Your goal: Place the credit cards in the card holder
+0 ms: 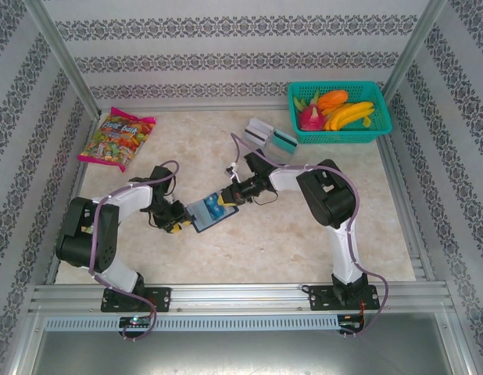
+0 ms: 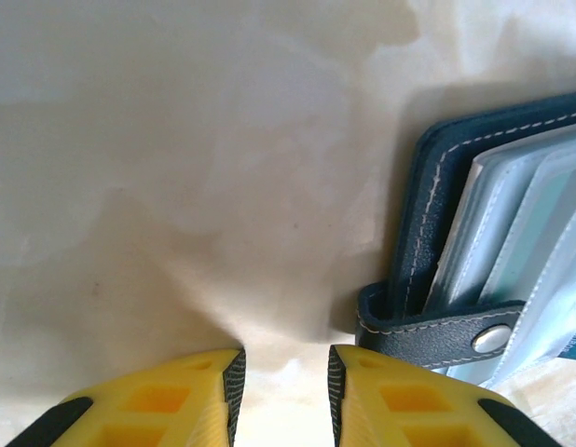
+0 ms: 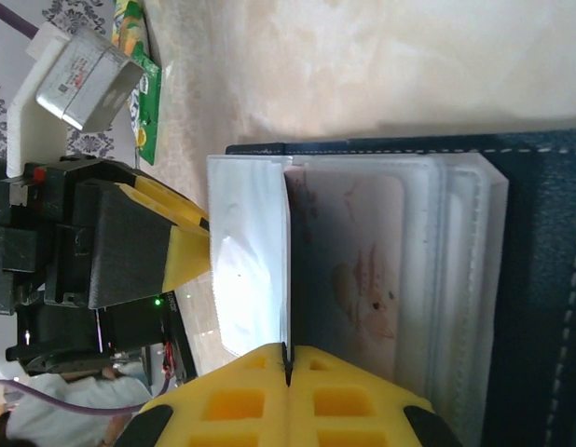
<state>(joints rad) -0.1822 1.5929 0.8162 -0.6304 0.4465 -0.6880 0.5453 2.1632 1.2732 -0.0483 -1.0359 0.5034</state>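
Several credit cards [image 1: 270, 135] are lying beside the teal basket [image 1: 347, 138], well apart from the card holder [image 1: 212, 212], which is lying open at mid-table between both arms. Right gripper [image 3: 288, 361] is holding its jaws together, apparently pinching up a clear sleeve [image 3: 246, 251]; a pale card [image 3: 355, 270] is showing through one pocket. Left gripper [image 2: 285, 372] is resting just beside the snap tab [image 2: 437, 331], jaws partly apart and empty. Judged status: loading is barely starting, and the stacked cards are awaiting pickup.

Pale marbled tabletop [image 1: 249, 242] enclosed by white walls [image 1: 226, 48] with dark damask bands and aluminium rails [image 1: 241, 295]
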